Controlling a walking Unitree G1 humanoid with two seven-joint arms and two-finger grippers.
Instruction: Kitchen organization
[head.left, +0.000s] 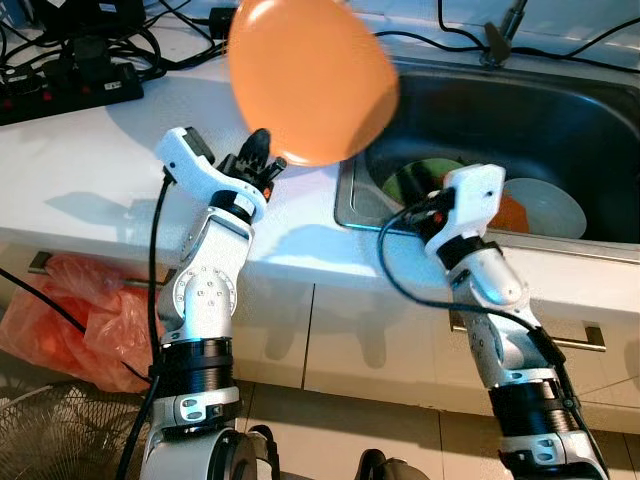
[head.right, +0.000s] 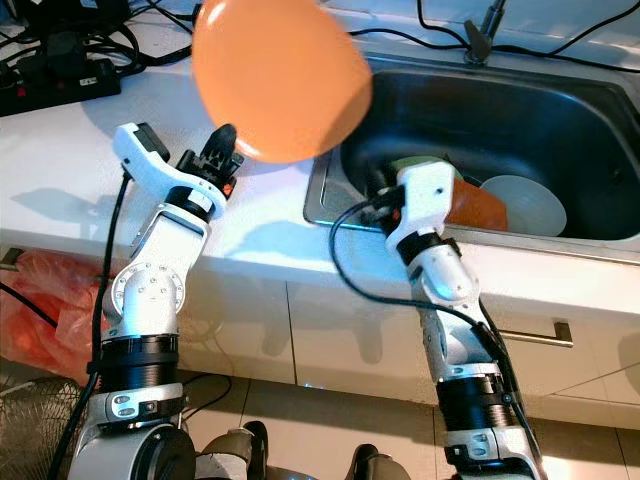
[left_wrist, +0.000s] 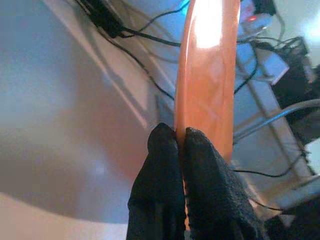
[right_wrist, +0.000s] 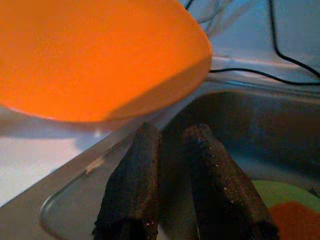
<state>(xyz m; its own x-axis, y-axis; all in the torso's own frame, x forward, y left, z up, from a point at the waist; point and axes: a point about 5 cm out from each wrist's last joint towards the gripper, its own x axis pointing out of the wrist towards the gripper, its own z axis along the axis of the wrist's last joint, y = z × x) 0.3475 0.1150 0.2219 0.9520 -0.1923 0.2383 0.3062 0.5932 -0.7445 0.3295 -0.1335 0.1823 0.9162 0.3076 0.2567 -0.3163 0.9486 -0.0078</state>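
Observation:
My left gripper (head.left: 258, 150) is shut on the rim of a round orange plate (head.left: 310, 75), which it holds raised and tilted over the white counter (head.left: 90, 170) beside the sink's left edge. In the left wrist view both black fingers (left_wrist: 160, 150) pinch the plate (left_wrist: 207, 75) edge-on. The steel sink (head.left: 560, 110) holds a green plate (head.left: 420, 180), a white plate (head.left: 550, 205) and an orange dish (head.left: 512, 212). My right gripper (right_wrist: 172, 132) hovers over the sink's front left corner, its fingers close together with nothing between them, just below the raised plate (right_wrist: 100, 55).
A black power strip (head.left: 70, 85) with tangled cables lies at the counter's back left. More cables run behind the sink. An orange plastic bag (head.left: 70, 310) hangs from a cabinet handle at the left. White cabinet fronts with a metal handle (head.left: 580, 340) are below the counter.

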